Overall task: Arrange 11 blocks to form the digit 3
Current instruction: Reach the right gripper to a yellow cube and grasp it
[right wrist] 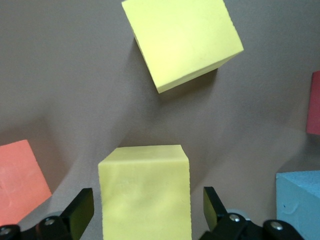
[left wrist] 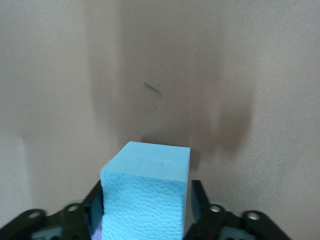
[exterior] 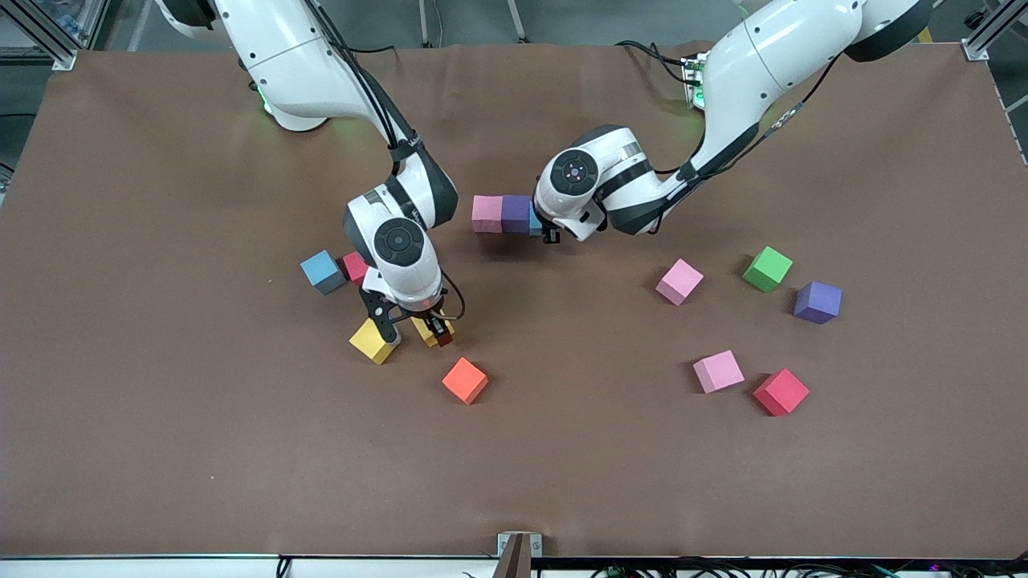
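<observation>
Early stage: only one row started near the worktop's middle, toward the robots' edge — pink cube [exterior: 487,213], purple cube [exterior: 516,213], light blue cube [left wrist: 147,195] touching. Left tool [exterior: 551,234] straddles the blue one; grip or release, cannot tell. Right tool [exterior: 414,327] stands open around a yellow cube [right wrist: 145,197], not clamped. Remaining blocks lie scattered: matte, equal-sized, sharp-edged
</observation>
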You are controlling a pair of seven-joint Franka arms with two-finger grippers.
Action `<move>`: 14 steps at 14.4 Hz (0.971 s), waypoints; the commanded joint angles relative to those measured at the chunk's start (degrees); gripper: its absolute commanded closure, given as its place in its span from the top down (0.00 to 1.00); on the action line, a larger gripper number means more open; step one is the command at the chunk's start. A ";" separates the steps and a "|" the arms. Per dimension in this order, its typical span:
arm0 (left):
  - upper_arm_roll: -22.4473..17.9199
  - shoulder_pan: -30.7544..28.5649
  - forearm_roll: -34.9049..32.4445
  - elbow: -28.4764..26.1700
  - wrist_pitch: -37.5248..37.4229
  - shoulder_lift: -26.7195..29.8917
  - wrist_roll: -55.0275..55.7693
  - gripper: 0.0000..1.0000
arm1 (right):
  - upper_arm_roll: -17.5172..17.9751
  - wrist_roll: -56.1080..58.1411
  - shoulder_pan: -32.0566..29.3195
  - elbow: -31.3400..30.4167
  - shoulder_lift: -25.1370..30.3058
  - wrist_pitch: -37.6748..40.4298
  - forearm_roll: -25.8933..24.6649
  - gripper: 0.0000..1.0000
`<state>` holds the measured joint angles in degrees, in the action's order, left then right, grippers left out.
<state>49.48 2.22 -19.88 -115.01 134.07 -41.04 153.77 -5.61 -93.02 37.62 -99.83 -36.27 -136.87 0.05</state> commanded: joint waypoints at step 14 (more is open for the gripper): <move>7.56 -4.59 0.28 9.25 -12.15 7.56 0.04 1.00 | 0.95 22.58 -0.89 0.77 0.23 1.26 -1.37 0.00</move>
<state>55.91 -0.54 -19.88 -109.59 126.54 -34.66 154.22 -5.48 -77.48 37.35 -99.23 -36.47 -136.42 -0.49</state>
